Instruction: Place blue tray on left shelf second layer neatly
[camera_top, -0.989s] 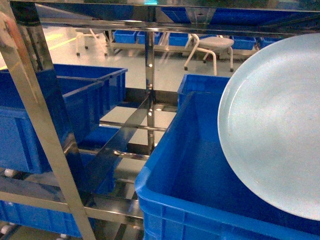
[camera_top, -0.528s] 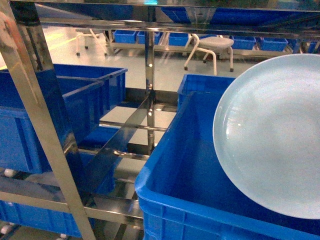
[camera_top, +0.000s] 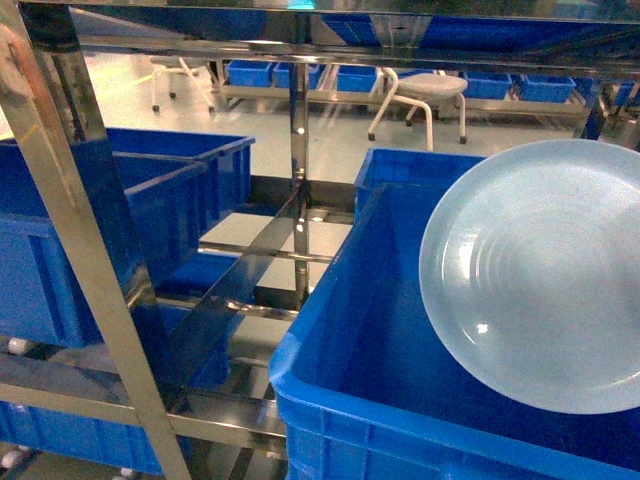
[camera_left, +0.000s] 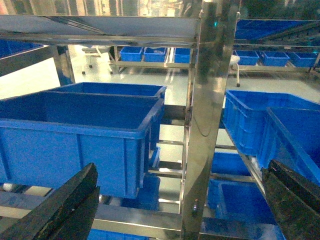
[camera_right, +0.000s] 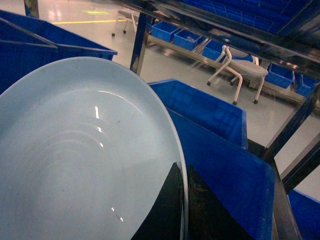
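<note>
The pale blue tray (camera_top: 540, 280) hangs tilted on edge at the right of the head view, above the open dark-blue crate (camera_top: 380, 370). In the right wrist view my right gripper (camera_right: 184, 172) is shut on the rim of the blue tray (camera_right: 85, 160), with one black finger on each face. My left gripper (camera_left: 180, 200) is open with nothing between its fingers (camera_left: 65, 205), facing a shiny steel upright (camera_left: 207, 115). The left shelf (camera_top: 80, 230) is a steel rack whose left bay holds a dark-blue crate (camera_top: 60, 250). Neither gripper shows in the head view.
Steel crossbars (camera_top: 240, 280) separate the rack's bays. More dark-blue crates (camera_left: 85, 130) fill the tiers, with another (camera_left: 265, 120) at the right. A white stool (camera_top: 430, 95) and low racks of blue bins stand on the floor behind. A shelf edge (camera_top: 330, 45) runs overhead.
The blue tray has sunk lower and slid slightly left in the head view, and looks smaller, over the right crate. The rack and crates stay put.
</note>
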